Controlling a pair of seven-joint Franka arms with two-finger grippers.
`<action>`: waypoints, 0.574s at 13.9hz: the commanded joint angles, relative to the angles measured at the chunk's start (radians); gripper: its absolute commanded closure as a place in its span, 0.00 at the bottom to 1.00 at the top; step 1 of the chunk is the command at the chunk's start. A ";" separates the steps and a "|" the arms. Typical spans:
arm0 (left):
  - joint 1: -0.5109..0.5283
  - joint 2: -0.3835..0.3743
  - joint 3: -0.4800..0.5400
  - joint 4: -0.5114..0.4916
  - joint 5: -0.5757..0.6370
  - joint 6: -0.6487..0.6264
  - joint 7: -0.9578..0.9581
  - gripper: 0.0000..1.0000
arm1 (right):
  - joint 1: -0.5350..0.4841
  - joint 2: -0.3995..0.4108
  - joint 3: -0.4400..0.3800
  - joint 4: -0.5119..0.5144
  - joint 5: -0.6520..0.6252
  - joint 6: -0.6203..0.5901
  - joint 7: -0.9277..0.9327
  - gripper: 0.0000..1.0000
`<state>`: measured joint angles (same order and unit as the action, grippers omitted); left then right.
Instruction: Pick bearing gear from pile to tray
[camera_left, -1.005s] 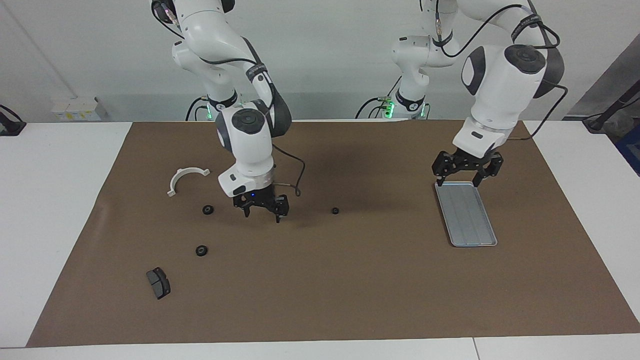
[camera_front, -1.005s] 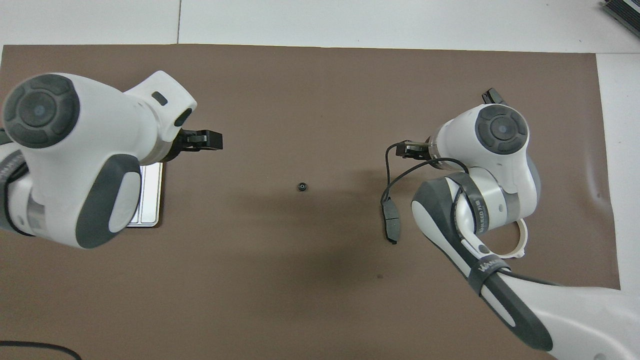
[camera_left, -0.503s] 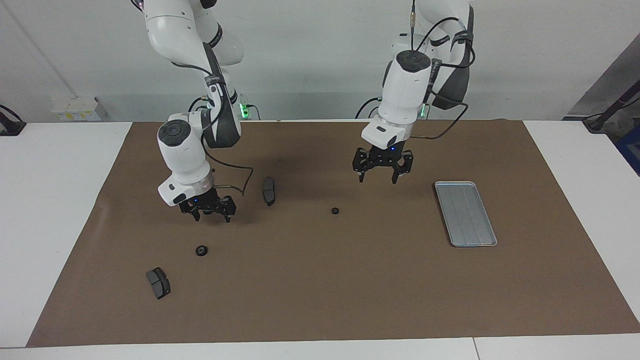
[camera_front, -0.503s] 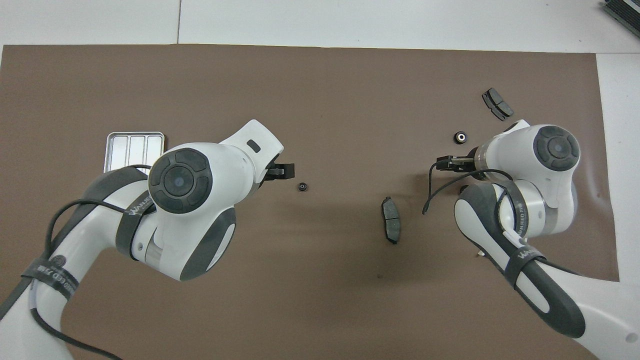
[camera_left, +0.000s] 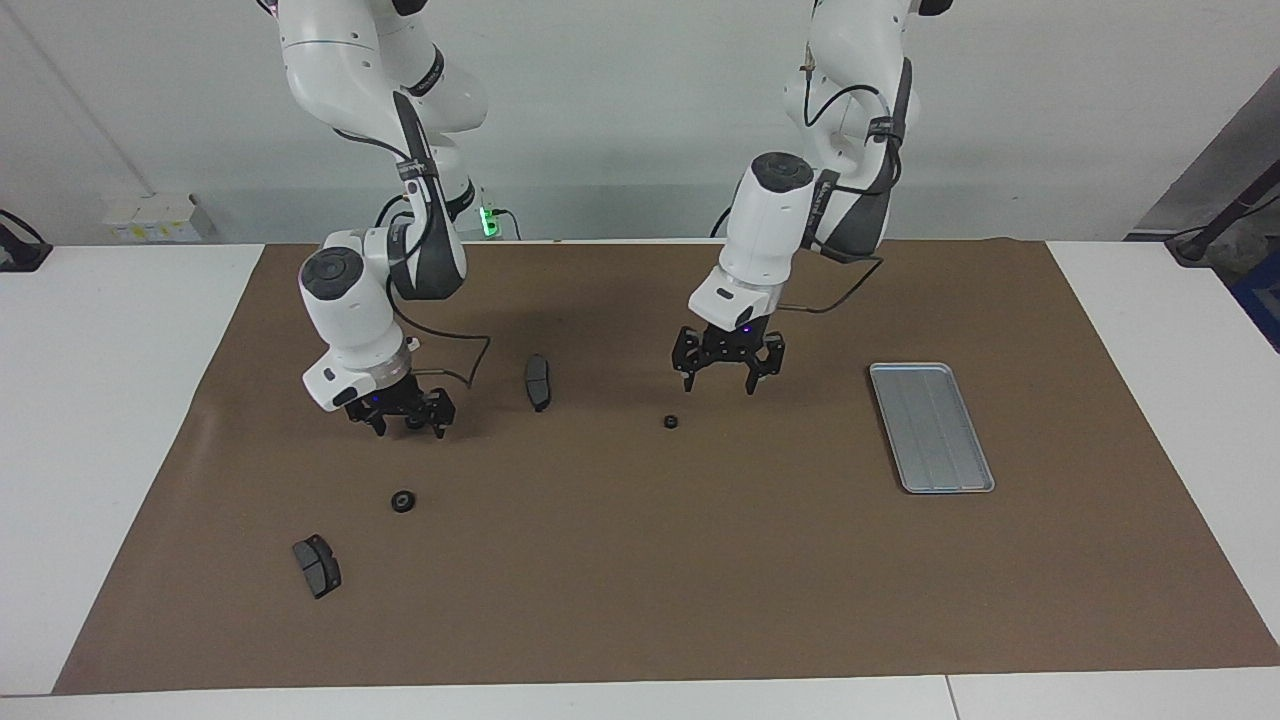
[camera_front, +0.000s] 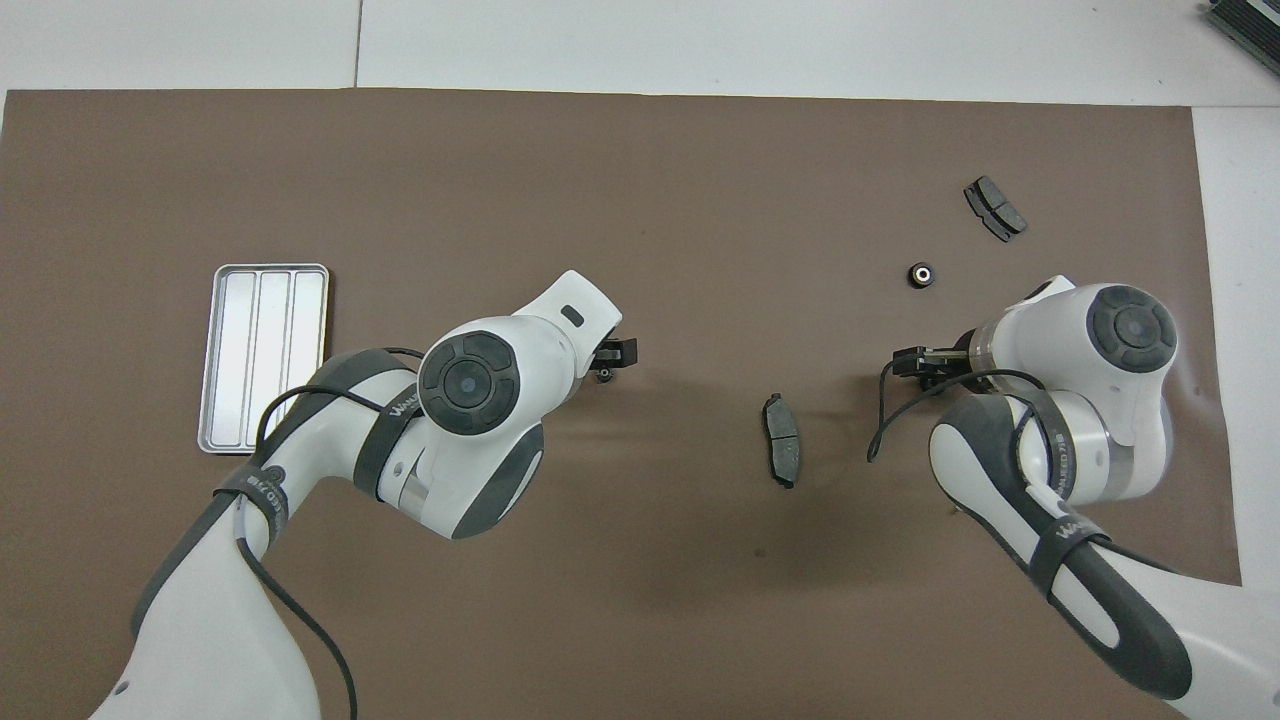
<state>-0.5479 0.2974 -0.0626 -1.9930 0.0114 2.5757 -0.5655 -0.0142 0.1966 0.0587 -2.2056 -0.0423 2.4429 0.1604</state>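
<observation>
Brown paper (camera_left: 640, 580) covers the middle of the tabletop (camera_left: 110, 400), and all the parts lie on it. As the landmark I take the small black ring (camera_left: 670, 421) near the centre of the paper. The left gripper (camera_left: 727, 378) hangs just above this ring, a little farther from the robots than it, with its fingers spread and nothing between them. The silver-grey tray (camera_left: 932, 427) lies well apart from the ring, toward the left arm's end of the tabletop, and nothing lies in it. A dark grey brake pad piece (camera_left: 538, 381) lies near the ring, toward the right arm's end. Further toward that end, the right gripper (camera_left: 405, 422) is low over the paper with its fingers spread; whether it touches anything under it, I cannot tell. A second black ring (camera_left: 403, 501) lies farther from the robots than this gripper, and a second brake pad piece (camera_left: 317, 566) lies farther still.
</observation>
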 joint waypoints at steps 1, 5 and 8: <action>-0.032 0.051 0.020 0.022 0.002 0.047 -0.013 0.00 | -0.016 -0.037 0.015 -0.051 0.027 0.022 -0.041 0.10; -0.060 0.072 0.020 0.022 0.005 0.050 -0.011 0.00 | -0.015 -0.036 0.015 -0.068 0.027 0.057 -0.041 0.29; -0.070 0.104 0.021 0.054 0.027 0.040 -0.010 0.00 | -0.016 -0.034 0.015 -0.068 0.027 0.065 -0.041 0.64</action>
<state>-0.5963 0.3652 -0.0612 -1.9843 0.0166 2.6171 -0.5668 -0.0142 0.1887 0.0612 -2.2417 -0.0422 2.4801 0.1602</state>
